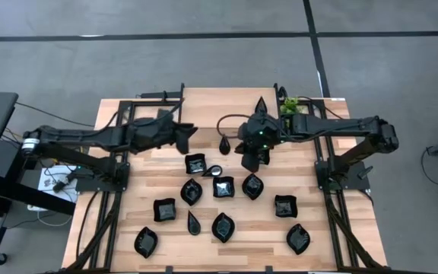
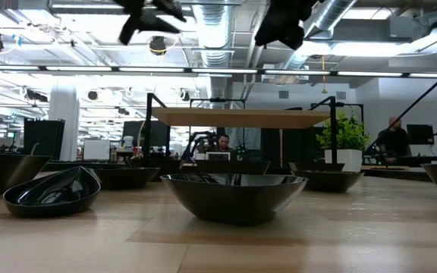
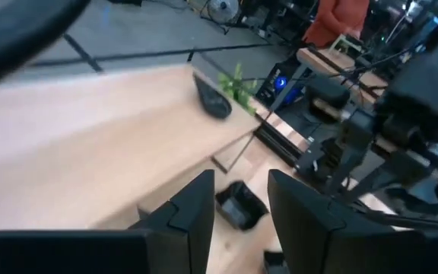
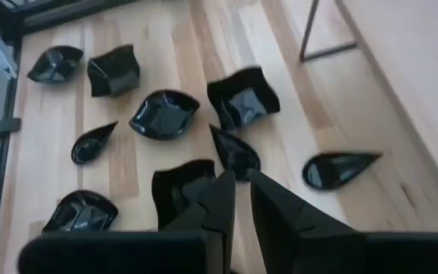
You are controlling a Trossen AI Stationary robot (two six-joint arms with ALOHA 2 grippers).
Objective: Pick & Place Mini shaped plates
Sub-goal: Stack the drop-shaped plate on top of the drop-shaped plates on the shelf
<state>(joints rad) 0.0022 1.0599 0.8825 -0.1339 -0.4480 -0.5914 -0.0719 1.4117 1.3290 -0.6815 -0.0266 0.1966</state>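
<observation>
Lying below both raised jaws, mini shaped plates [image 4: 164,114] untouched.

Past the right end effector [image 4: 240,199], whose two fingers stand slightly apart above the wooden bench [image 4: 166,53], lie several glossy black mini shaped plates [image 4: 164,114], none held.

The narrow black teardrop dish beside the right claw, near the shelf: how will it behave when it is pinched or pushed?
The glossy black teardrop dish looks rigid and probably slippery, since its glaze shines. Its rounded underside could let it rock or tip sideways. Being small and thin-walled, it is likely light and would slide on the smooth wooden table.
</observation>
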